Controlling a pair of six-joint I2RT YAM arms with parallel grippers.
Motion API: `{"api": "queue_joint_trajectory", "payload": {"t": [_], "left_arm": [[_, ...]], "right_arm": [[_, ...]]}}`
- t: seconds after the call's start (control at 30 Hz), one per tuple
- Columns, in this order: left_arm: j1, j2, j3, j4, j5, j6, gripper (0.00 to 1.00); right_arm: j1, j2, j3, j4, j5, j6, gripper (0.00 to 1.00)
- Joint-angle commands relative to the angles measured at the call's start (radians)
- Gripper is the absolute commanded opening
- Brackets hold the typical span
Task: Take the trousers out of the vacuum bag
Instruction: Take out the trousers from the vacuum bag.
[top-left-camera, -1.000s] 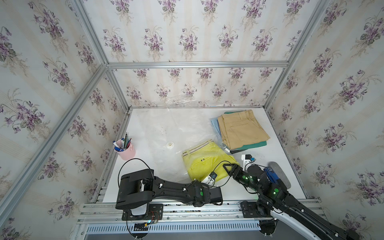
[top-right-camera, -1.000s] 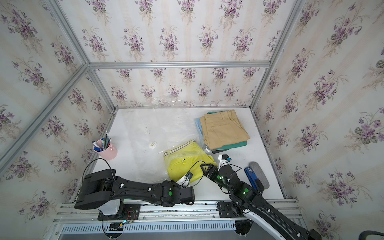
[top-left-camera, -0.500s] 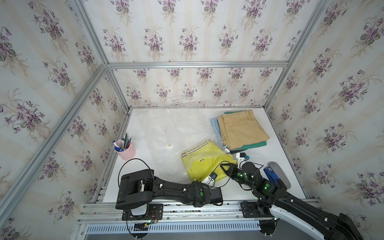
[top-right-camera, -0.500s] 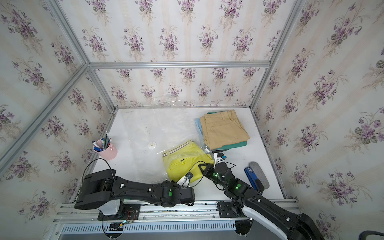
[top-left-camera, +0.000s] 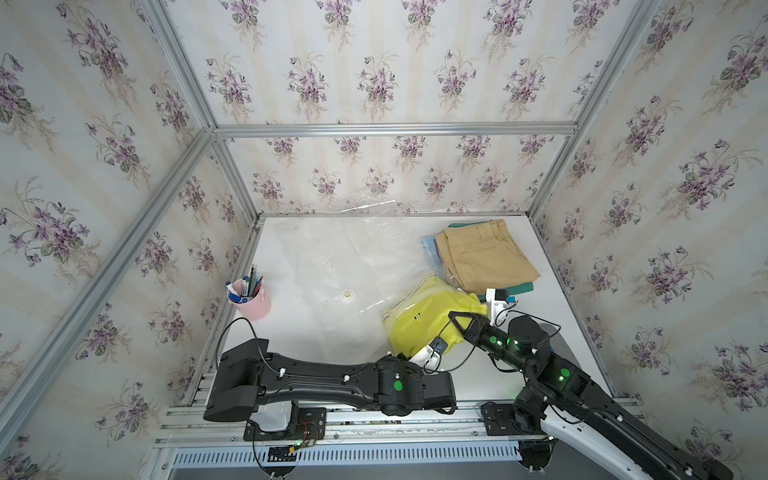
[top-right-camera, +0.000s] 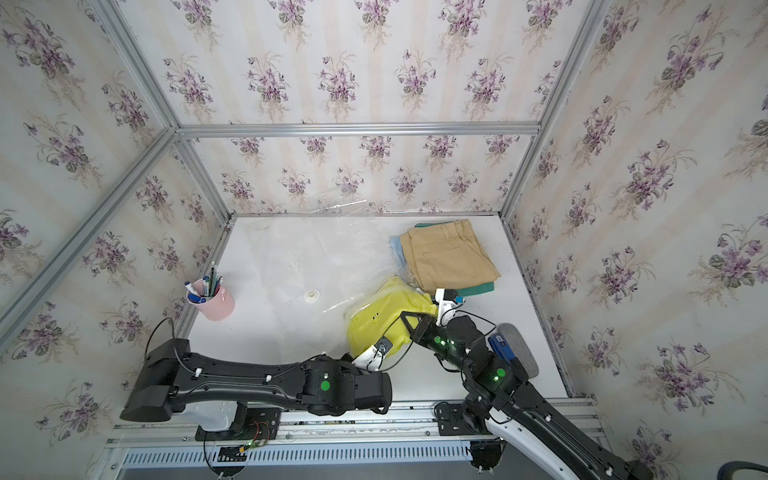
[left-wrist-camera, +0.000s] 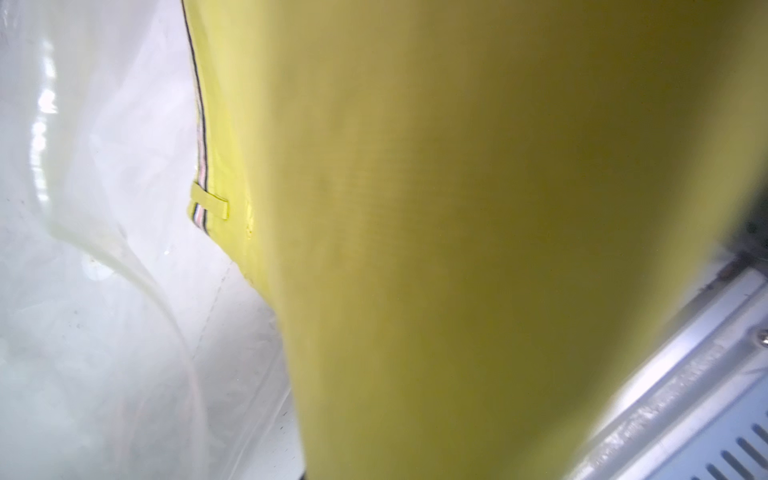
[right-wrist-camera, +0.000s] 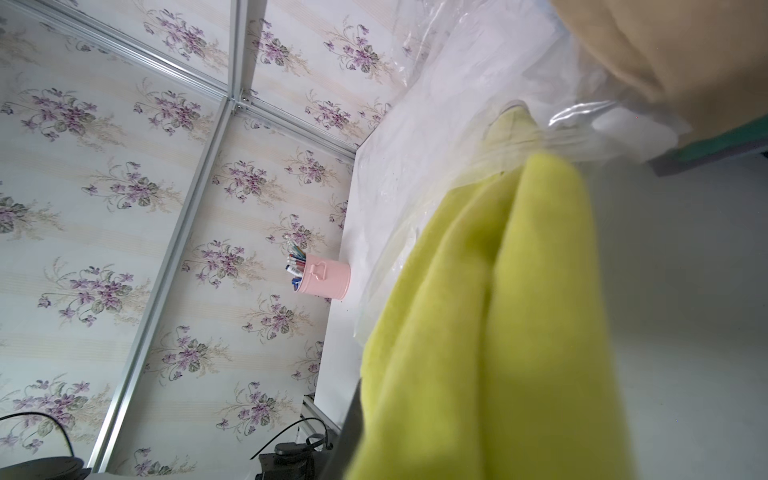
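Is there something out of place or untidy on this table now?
The yellow trousers lie bunched, partly under the vacuum bag, whose far edge climbs the back wall. The khaki-topped stack sits askew, with teal and blue edges sticking out.

The left arm (top-left-camera: 316, 372) is built of matte black moulded links, with a round green light (top-left-camera: 397, 385) at one joint, small white clips (top-left-camera: 281, 371) along its top and a thin black cable (top-left-camera: 226, 332) looping from its base. The right arm (top-left-camera: 559, 376) is black too and green-lit, with a white lower link (top-left-camera: 582, 440) and a white camera mount (top-left-camera: 494, 296). The right end effector (top-left-camera: 454, 318) has a black, triangular, open-frame finger.
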Motion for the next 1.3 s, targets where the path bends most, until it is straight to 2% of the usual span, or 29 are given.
{"api": "queue_joint_trajectory", "payload": {"t": [0.0, 0.27, 0.67, 0.87, 0.97, 1.1, 1.2, 1.27], "left_arm": [[0.000, -0.046, 0.040, -0.049, -0.063, 0.074, 0.00], [0.001, -0.167, 0.121, -0.169, 0.004, 0.179, 0.00], [0.000, -0.249, 0.320, -0.296, 0.241, 0.365, 0.00], [0.001, -0.255, 0.395, -0.365, 0.203, 0.393, 0.00], [0.001, -0.259, 0.391, -0.356, 0.180, 0.393, 0.00], [0.003, -0.244, 0.343, -0.298, 0.177, 0.374, 0.00], [0.003, -0.224, 0.288, -0.206, 0.199, 0.348, 0.00], [0.003, -0.207, 0.254, -0.133, 0.259, 0.342, 0.01]], "right_arm": [[0.002, 0.003, 0.071, -0.046, -0.048, -0.062, 0.00], [0.003, 0.033, 0.245, -0.120, -0.156, -0.121, 0.00], [0.002, 0.100, 0.540, -0.181, -0.369, -0.174, 0.00], [0.002, 0.155, 0.642, -0.195, -0.440, -0.202, 0.00], [0.002, 0.170, 0.640, -0.200, -0.434, -0.212, 0.00], [0.002, 0.145, 0.586, -0.231, -0.343, -0.228, 0.00], [0.002, 0.120, 0.551, -0.266, -0.291, -0.234, 0.00], [0.002, 0.104, 0.525, -0.287, -0.276, -0.233, 0.00]]}}
